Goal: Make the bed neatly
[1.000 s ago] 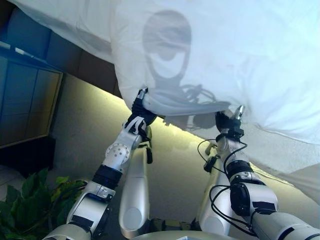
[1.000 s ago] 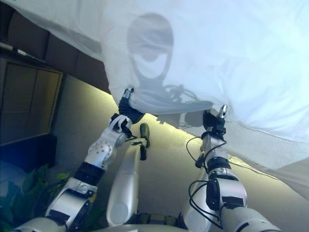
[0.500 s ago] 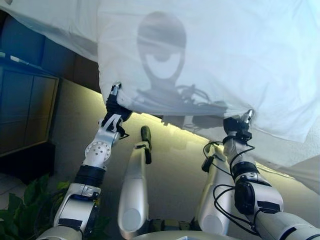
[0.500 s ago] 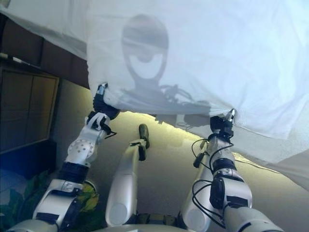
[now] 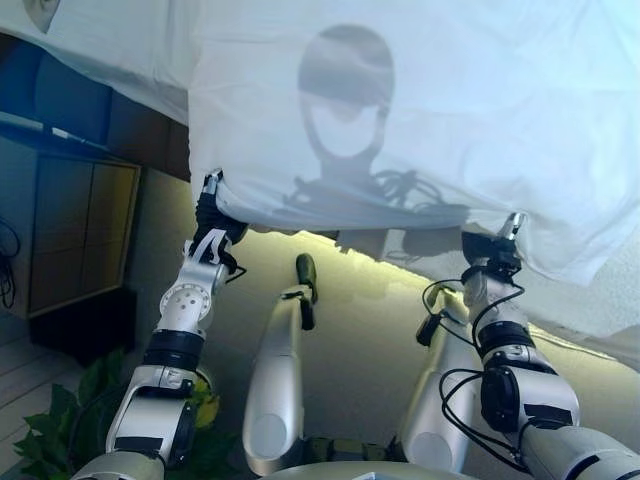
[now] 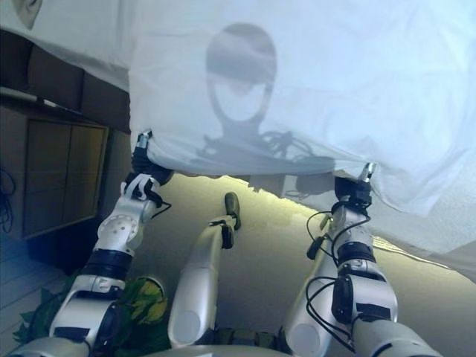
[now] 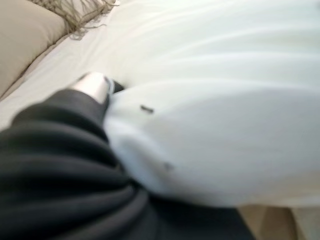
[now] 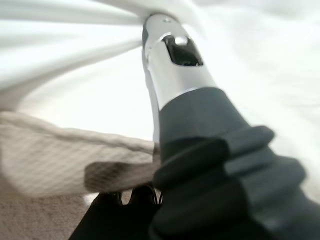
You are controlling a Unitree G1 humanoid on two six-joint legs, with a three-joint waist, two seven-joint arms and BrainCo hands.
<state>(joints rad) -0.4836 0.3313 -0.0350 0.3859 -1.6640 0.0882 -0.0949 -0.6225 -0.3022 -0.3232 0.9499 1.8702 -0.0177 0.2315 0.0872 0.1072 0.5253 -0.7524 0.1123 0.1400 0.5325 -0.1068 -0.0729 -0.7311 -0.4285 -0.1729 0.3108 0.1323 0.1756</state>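
A large white sheet (image 5: 450,110) lies spread in front of me and fills the upper part of both eye views. My left hand (image 5: 209,212) is shut on its lower edge at the left. My right hand (image 5: 496,252) is closing on the same edge at the right. The edge runs between the two raised hands. In the left wrist view the sheet (image 7: 215,130) bulges over my left hand (image 7: 60,150). In the right wrist view my right hand (image 8: 195,115) reaches into folds of the sheet (image 8: 75,55). The fingertips are hidden in the cloth.
A wooden cabinet (image 5: 75,235) stands at the left, with a green plant (image 5: 65,425) below it. A beige pillow with a fringe (image 7: 22,35) shows in the left wrist view. A beige textured cover (image 8: 55,160) shows in the right wrist view.
My hands have moved apart along the sheet's edge, the left one far to the left, the right one slightly right. The sheet now lies wider and flatter.
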